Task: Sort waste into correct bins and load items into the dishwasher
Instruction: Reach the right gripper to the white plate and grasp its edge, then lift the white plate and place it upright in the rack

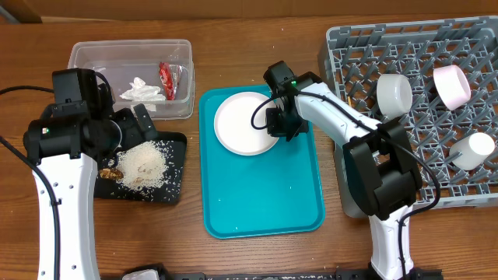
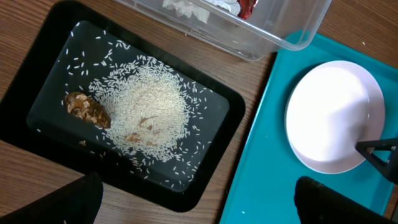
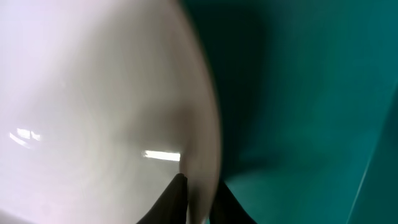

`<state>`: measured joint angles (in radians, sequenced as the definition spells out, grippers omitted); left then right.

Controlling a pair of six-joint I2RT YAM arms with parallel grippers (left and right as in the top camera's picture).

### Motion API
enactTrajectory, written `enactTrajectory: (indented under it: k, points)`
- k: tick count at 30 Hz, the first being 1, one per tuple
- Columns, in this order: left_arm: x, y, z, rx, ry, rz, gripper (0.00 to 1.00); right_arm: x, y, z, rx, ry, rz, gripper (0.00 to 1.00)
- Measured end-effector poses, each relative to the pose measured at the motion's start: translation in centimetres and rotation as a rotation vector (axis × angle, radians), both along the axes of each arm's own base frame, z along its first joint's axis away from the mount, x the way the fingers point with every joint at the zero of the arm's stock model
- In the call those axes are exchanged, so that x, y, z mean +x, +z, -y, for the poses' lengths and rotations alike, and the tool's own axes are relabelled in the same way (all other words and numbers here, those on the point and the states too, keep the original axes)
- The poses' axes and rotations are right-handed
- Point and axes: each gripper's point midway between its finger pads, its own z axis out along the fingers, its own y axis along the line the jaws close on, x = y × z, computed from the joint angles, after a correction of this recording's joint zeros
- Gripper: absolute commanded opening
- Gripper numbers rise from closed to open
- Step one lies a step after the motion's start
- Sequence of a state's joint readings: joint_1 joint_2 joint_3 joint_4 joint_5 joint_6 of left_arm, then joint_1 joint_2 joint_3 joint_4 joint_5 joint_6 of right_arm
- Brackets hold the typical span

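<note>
The white plate point(image 1: 243, 123) lies on the teal tray point(image 1: 261, 202); it also shows in the left wrist view point(image 2: 333, 115) and the right wrist view point(image 3: 93, 112). My right gripper point(image 1: 282, 124) is shut on the plate's right rim point(image 3: 202, 202). My left gripper point(image 1: 140, 120) is open and empty point(image 2: 205, 208), above the black tray point(image 1: 175, 190) near its edge beside the clear tub. The black tray holds the rice grains point(image 2: 149, 109) and the brown food scrap point(image 2: 87, 109). The clear tub point(image 1: 128, 54) holds the white tissue point(image 1: 142, 90) and the red wrapper point(image 1: 166, 80). No chopsticks are in view.
The grey dish rack point(image 1: 412, 47) at the right holds a white bowl point(image 1: 394, 93), a pinkish bowl point(image 1: 451, 84) and a white cup point(image 1: 475, 149). A stray grain lies on the teal tray point(image 2: 261, 186). Cables trail from both arms.
</note>
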<state>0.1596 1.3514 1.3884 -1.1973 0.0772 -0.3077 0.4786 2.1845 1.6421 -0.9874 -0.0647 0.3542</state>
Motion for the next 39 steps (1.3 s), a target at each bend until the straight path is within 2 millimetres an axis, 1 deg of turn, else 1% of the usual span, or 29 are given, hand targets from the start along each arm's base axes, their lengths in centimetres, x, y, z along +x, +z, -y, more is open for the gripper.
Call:
enactTrajectory:
  k: [2,8,11,14,16,18,19,20,22,23,25,26,27,29,32,35,39]
  points:
    - [0.0,0.0,0.0,0.0,0.0,0.0,1.0,0.0,0.0,0.0,-0.001,-0.012,0.001,0.04]
    - [0.0,0.0,0.0,0.0,0.0,0.0,1.0,-0.3,0.3,0.3,-0.012,-0.014,-0.018,0.04]
    - [0.0,0.0,0.0,0.0,0.0,0.0,1.0,-0.6,1.1,1.4,-0.062,-0.021,-0.036,0.04]
    - [0.0,0.0,0.0,0.0,0.0,0.0,1.0,0.3,2.9,3.0,-0.113,-0.042,-0.013,0.04]
    - [0.0,0.0,0.0,0.0,0.0,0.0,1.0,1.7,5.2,4.3,-0.136,-0.07,0.046,0.04]
    - [0.0,0.0,0.0,0.0,0.0,0.0,1.0,3.6,8.3,5.9,-0.15,-0.105,0.139,0.04]
    - [0.0,0.0,0.0,0.0,0.0,0.0,1.0,4.7,10.5,7.0,-0.155,-0.125,0.202,0.04]
    - [0.0,0.0,0.0,0.0,0.0,0.0,1.0,5.5,12.1,7.7,-0.158,-0.136,0.251,0.04]
    - [0.0,0.0,0.0,0.0,0.0,0.0,1.0,7.1,16.3,9.9,-0.178,-0.163,0.382,0.04]
    - [0.0,0.0,0.0,0.0,0.0,0.0,1.0,7.6,18.0,10.9,-0.193,-0.178,0.434,0.04]
    - [0.0,0.0,0.0,0.0,0.0,0.0,1.0,8.6,22.1,13.5,-0.249,-0.206,0.563,0.04]
    - [0.0,0.0,0.0,0.0,0.0,0.0,1.0,8.8,23.2,14.4,-0.271,-0.218,0.598,0.04]
    - [0.0,0.0,0.0,0.0,0.0,0.0,1.0,9.1,24.5,15.6,-0.311,-0.232,0.642,0.04]
    - [0.0,0.0,0.0,0.0,0.0,0.0,1.0,9.4,26.3,17.9,-0.398,-0.259,0.698,0.04]
    - [0.0,0.0,0.0,0.0,0.0,0.0,0.99,9.8,27.7,21.3,-0.549,-0.318,0.744,0.04]
    - [0.0,0.0,0.0,0.0,0.0,0.0,1.0,9.6,28.7,24.0,-0.66,-0.372,0.757,0.04]
    - [0.0,0.0,0.0,0.0,0.0,0.0,1.0,9.1,29.5,26.4,-0.754,-0.428,0.76,0.04]
